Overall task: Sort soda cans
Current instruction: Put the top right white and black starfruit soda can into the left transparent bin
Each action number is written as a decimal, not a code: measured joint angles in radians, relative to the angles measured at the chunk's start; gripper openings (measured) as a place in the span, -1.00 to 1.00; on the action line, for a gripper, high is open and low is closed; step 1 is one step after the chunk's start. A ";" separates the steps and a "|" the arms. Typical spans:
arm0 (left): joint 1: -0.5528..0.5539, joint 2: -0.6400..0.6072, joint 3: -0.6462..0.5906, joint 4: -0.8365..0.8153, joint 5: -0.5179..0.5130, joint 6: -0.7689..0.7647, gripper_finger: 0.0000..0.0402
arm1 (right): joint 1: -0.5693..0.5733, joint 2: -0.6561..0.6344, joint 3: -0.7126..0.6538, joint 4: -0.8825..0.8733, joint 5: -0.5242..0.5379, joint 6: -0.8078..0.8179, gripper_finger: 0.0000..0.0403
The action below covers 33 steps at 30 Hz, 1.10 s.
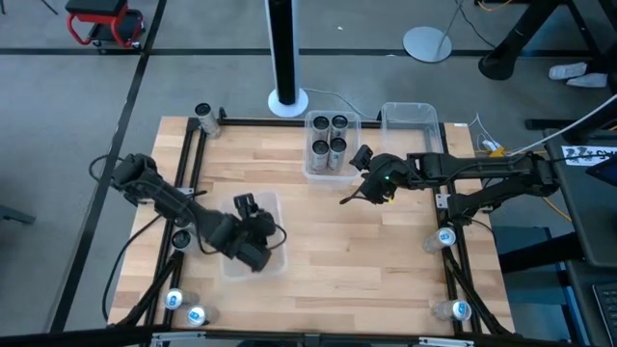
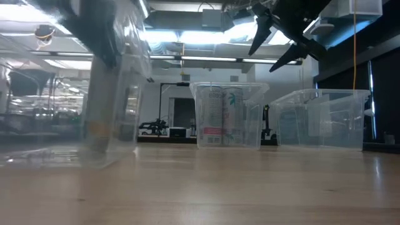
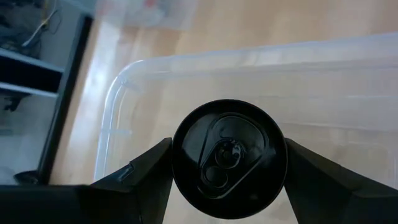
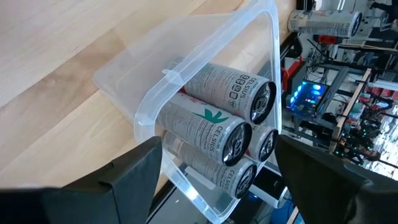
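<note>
A soda can with a dark top sits between the fingers of my left gripper, over a clear bin at the table's near left. In the left wrist view the bin's rim and floor lie behind the can. A second clear bin at the far middle holds several silver soda cans standing on its floor. My right gripper hovers open just to the right of that bin, nothing between its fingers. My left gripper pinches the can between its two fingers, one on each side of the wall just below the dark top. The fingers slant down from the table's left. The can is lifted over the bin, its top facing back toward the wrist.
An empty clear bin stands at the far right. Loose cans stand along the frame rails: one at the far left corner, one at the middle left, two at the near left, two on the right. Bare wood lies between the bins.
</note>
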 joint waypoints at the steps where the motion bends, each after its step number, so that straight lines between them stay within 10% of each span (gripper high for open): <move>1: 0.015 -0.022 -0.026 0.026 -0.003 0.018 0.22 | 0.000 0.000 0.000 0.000 0.000 0.000 0.55; 16: 0.392 -0.361 -0.347 0.456 0.133 0.446 0.22 | 0.000 0.000 0.000 0.020 0.000 -0.004 0.55; 33: 0.879 -0.380 -0.392 0.679 0.469 0.866 0.22 | 0.000 0.000 0.000 0.020 0.000 -0.004 0.55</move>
